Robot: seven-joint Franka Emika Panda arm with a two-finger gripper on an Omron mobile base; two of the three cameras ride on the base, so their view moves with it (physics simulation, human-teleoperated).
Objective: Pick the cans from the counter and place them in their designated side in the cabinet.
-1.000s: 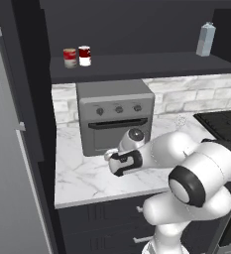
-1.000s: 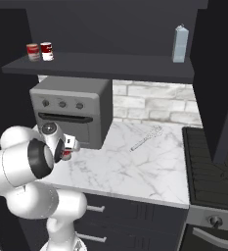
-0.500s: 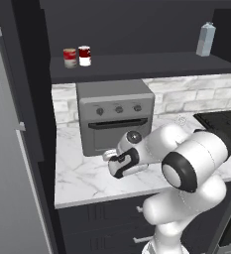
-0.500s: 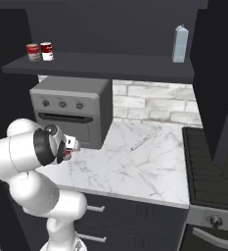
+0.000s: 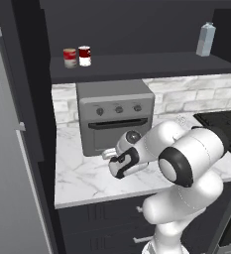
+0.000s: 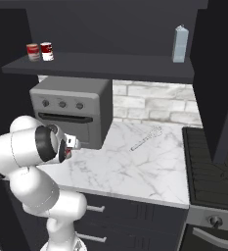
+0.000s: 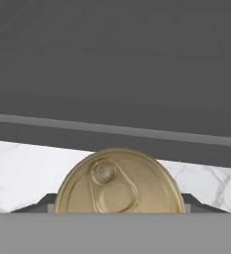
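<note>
White arm folded low, elbow bulging centre-right of the left base view and left-centre of the right base view. Forearm reaches across toward frame left in the left base view. Gripper (image 5: 108,155) sits mid-frame, wrist turned sideways; fingers (image 7: 42,201) dark, at the bottom corners of the hand view, jaws partly closed.

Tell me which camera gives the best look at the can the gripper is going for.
The hand view: the can faces the camera, its gold pull-tab lid plain, with the fingers on either side. The right base view gives a red sliver at the gripper. In the left base view the gripper blocks it.
</note>
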